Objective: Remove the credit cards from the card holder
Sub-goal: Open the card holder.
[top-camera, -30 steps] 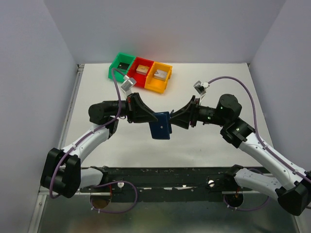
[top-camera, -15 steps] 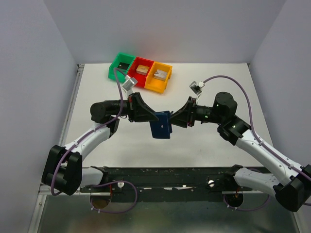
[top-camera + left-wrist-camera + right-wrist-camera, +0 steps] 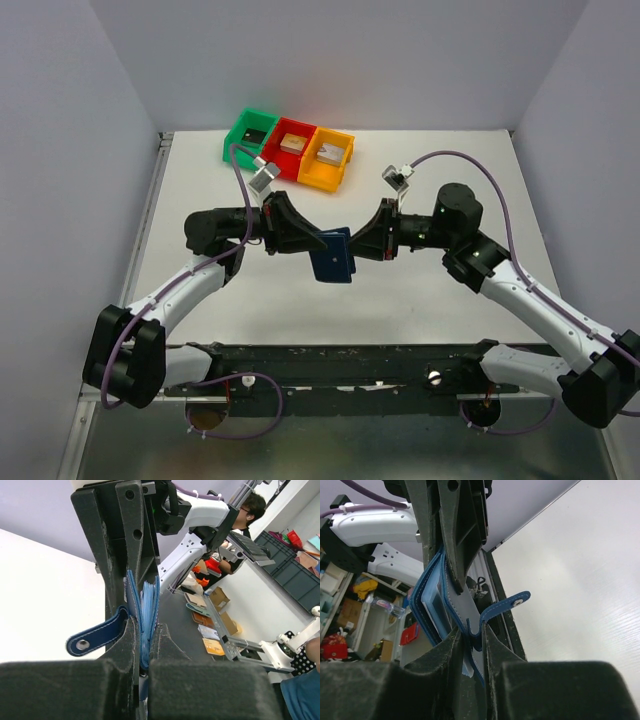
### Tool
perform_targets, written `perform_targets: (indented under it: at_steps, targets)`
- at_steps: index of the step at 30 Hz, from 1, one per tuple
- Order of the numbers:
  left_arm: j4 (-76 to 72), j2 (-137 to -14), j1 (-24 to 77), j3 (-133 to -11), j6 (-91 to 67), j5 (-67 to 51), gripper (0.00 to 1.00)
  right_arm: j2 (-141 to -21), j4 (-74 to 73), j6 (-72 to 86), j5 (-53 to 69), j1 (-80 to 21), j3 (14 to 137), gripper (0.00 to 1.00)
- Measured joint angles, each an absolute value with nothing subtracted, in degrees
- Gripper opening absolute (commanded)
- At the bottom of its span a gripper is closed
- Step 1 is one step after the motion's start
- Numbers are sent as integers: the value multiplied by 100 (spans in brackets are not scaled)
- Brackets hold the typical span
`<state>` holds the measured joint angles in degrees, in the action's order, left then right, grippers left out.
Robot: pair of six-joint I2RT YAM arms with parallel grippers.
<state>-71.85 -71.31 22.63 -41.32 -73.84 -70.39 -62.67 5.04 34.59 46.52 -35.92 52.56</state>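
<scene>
The navy blue card holder (image 3: 333, 258) hangs in the air over the middle of the table, held by my left gripper. My left gripper (image 3: 317, 243) is shut on its left edge; in the left wrist view (image 3: 145, 630) the pale blue sleeve pages (image 3: 148, 605) sit squeezed between the pads. My right gripper (image 3: 356, 244) is closing on its right side; in the right wrist view (image 3: 472, 635) the pads close in on the cover at the snap strap (image 3: 506, 606). The holder (image 3: 434, 607) is slightly parted there. The credit cards are hidden inside the sleeves.
A green bin (image 3: 250, 128), a red bin (image 3: 291, 143) and an orange bin (image 3: 328, 157) stand in a row at the back left of the white table (image 3: 450, 300), each with a small block inside. A dark rail (image 3: 350, 355) runs along the near edge.
My right arm has shifted left, pressing in closer to the card holder. The holder has tilted slightly. The left arm has barely moved.
</scene>
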Motion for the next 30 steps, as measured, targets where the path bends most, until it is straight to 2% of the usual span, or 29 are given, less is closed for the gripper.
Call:
perform_targets:
  at_steps: [4, 6, 9, 12, 13, 14, 20, 24, 27, 30]
  targets:
    - [-7085, -7131, 2263, -4134, -7312, -7037, 0, -6287, 445, 3415, 4766, -3592, 5301, 0]
    - [-6987, -7129, 2270, -4141, -7247, -7032, 10, -6292, 366, 3369, 4788, -3592, 5332, 0]
    - [-6600, -7043, 2300, -4163, -6969, -7017, 41, -6307, 67, 3269, 4775, -3581, 5441, 0]
    - [-5778, -6827, 2335, -4217, -6368, -6803, 67, -6285, -307, 3129, 4676, -3597, 5596, 0]
    - [-5518, -6759, 2346, -4252, -6228, -6737, 90, -6261, -458, 3048, 4582, -3605, 5649, 0]
    - [-5127, -6652, 2357, -4303, -5876, -6611, 98, -6230, -655, 2976, 4499, -3605, 5712, 0]
    - [-2604, -5839, 2283, -4556, -4200, -5111, 99, -5983, -1857, 2517, 3610, -3605, 6134, 0]
    - [-1758, -5588, 2141, -4554, -3988, -4060, 99, -5940, -2567, 2252, 3039, -3605, 6453, 0]
    - [-1774, -5553, 2132, -4368, -4174, -3750, 99, -5988, -3048, 2150, 2668, -3605, 6663, 0]
    - [-3017, -5570, 2150, -3559, -4753, -3839, 99, -6069, -3361, 2137, 2375, -3605, 6746, 0]
